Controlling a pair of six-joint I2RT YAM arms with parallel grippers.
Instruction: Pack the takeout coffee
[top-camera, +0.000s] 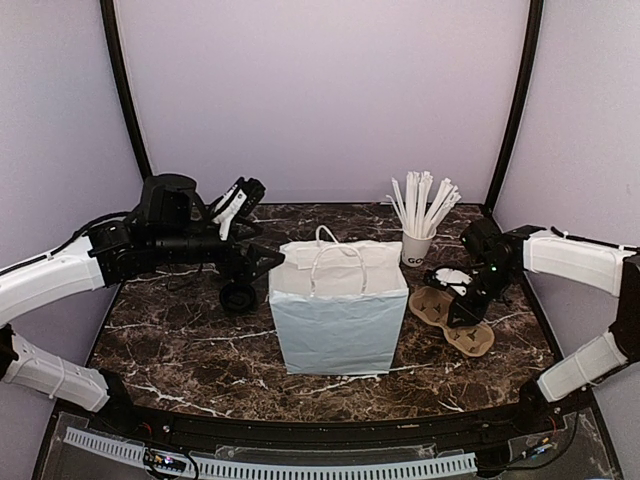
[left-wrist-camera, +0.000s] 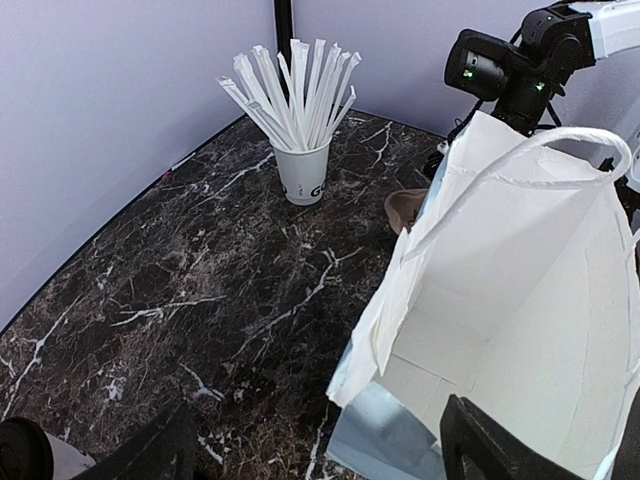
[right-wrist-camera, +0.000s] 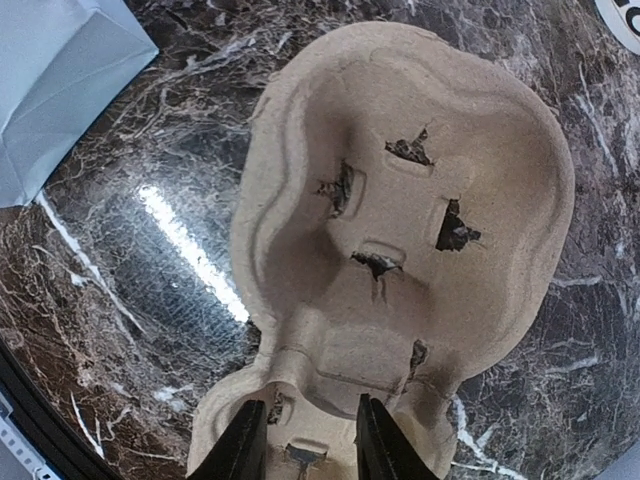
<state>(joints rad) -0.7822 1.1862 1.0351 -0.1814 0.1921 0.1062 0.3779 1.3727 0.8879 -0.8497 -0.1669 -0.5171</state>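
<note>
"What's in front of you?"

"A dark marble table (top-camera: 180, 350) against lilac walls. A white paper bag (top-camera: 338, 320) stands open in the middle. The takeout coffee (top-camera: 238, 296) sits just left of it, under the left arm."

"And the grippers?"

"The left gripper (left-wrist-camera: 320, 445) hangs spread wide beside the bag's mouth, holding nothing. The right gripper (right-wrist-camera: 305, 445) straddles a ridge of the brown pulp carrier (right-wrist-camera: 400, 200), right of the bag. Whether it is pinching the ridge, I cannot tell."

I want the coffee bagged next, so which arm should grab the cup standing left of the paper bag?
Left. The takeout coffee stands left of the white paper bag, near the open left fingers. The right fingers straddle the pulp cup carrier on the bag's other side.
</note>
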